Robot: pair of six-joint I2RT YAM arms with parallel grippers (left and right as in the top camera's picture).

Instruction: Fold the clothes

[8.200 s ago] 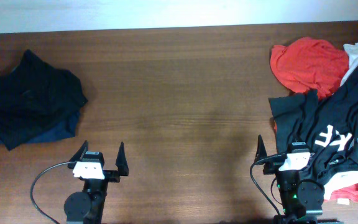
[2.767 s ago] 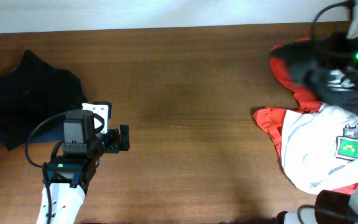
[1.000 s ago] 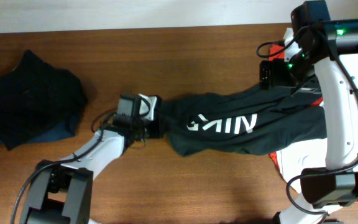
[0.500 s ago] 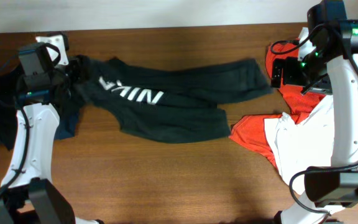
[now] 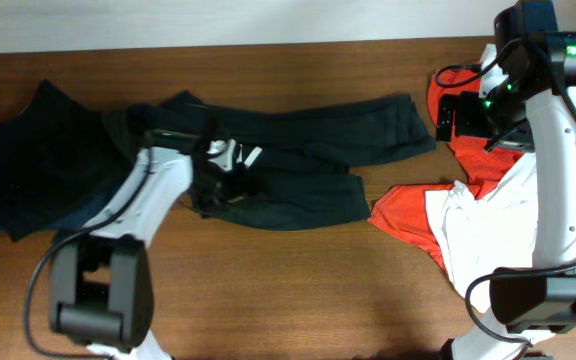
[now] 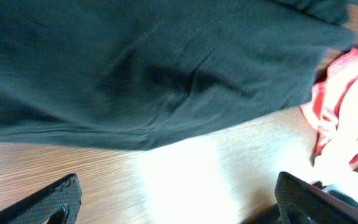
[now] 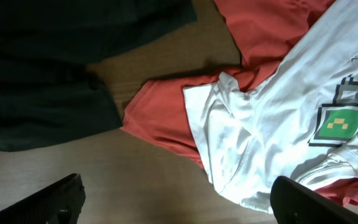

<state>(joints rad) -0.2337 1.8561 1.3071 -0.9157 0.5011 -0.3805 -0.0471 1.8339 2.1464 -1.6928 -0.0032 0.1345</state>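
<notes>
Black T-shirt (image 5: 308,140): lies rumpled across the table centre, left end against the dark pile (image 5: 28,170), right end near the red T-shirt (image 5: 408,220). Left gripper (image 5: 236,178) and right gripper (image 5: 446,118): both spread wide, holding nothing. Risk: a pinch likely gathers doubled layers or snags neighbouring cloth.

Surface (image 5: 298,290): dark reddish-brown wood, grain running left-right, fills nearly the whole overhead view. Pale off-white wall (image 5: 218,20) is a thin strip along the far edge, meeting the wood in a straight line. Lighting is even from overhead. Left wrist view has a bright washed-out glare patch (image 6: 179,180) on the wood.
</notes>
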